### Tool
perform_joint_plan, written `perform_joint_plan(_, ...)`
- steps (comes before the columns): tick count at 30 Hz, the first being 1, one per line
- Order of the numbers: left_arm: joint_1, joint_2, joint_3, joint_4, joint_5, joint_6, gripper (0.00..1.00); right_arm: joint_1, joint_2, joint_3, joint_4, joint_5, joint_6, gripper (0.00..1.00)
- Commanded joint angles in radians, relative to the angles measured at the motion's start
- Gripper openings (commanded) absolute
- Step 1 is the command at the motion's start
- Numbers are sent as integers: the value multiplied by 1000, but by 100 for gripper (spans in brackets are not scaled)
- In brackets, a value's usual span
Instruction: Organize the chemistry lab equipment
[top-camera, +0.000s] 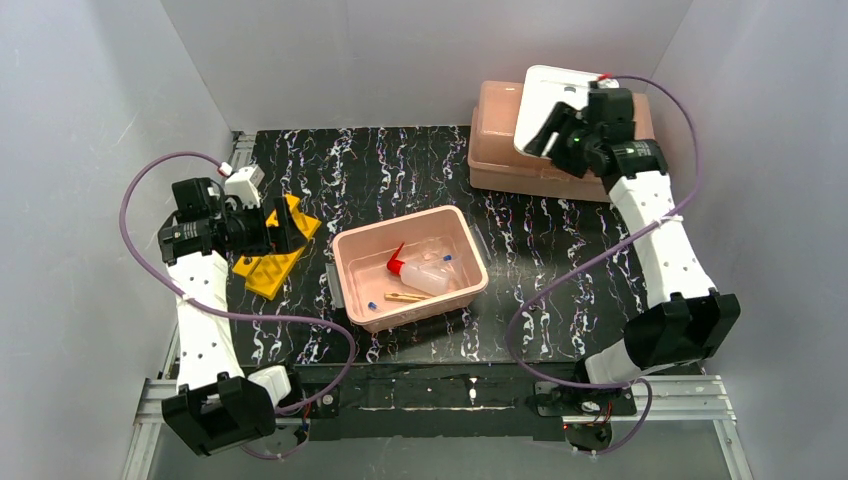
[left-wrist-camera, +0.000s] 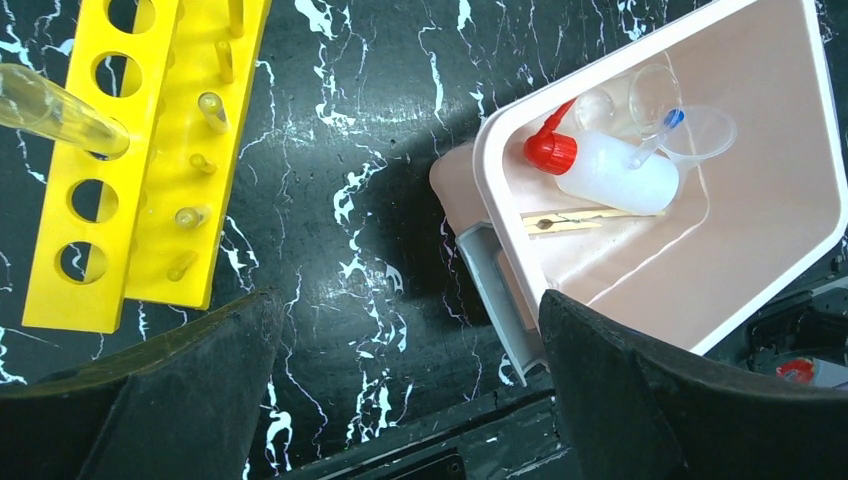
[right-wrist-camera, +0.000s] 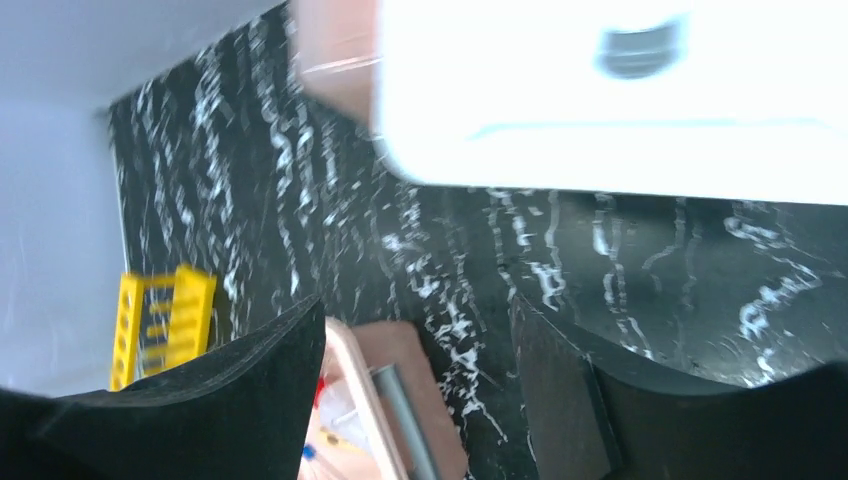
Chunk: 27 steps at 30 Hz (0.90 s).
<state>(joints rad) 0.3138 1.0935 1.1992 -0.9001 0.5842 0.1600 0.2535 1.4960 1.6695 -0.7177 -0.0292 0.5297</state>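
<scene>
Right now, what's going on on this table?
The left gripper hovers open by the yellow rack, which has one clear tube leaning in a hole. The open pink tub in the middle holds the squeeze bottle, wooden stick, a blue-tipped pipette and the small beaker. The right gripper, open and empty, is at the far right by the white lid lying on the second pink tub.
</scene>
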Motion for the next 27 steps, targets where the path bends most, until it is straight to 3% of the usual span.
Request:
perform_joint_plan(1, -1, 33, 8, -44, 56, 36, 100, -155, -41, -112, 108, -105, 167, 77)
perform_joint_plan(4, -1, 52, 4, -58, 90, 48, 99, -214, -69, -214, 206, -131, 222, 78)
perform_joint_plan(17, -1, 89, 47, -170, 108, 161, 99, -322, -69, -363, 428, -45, 437, 78)
perform_joint_plan(27, -1, 82, 62, -206, 95, 210, 100, -342, -11, -429, 607, 24, 550, 69)
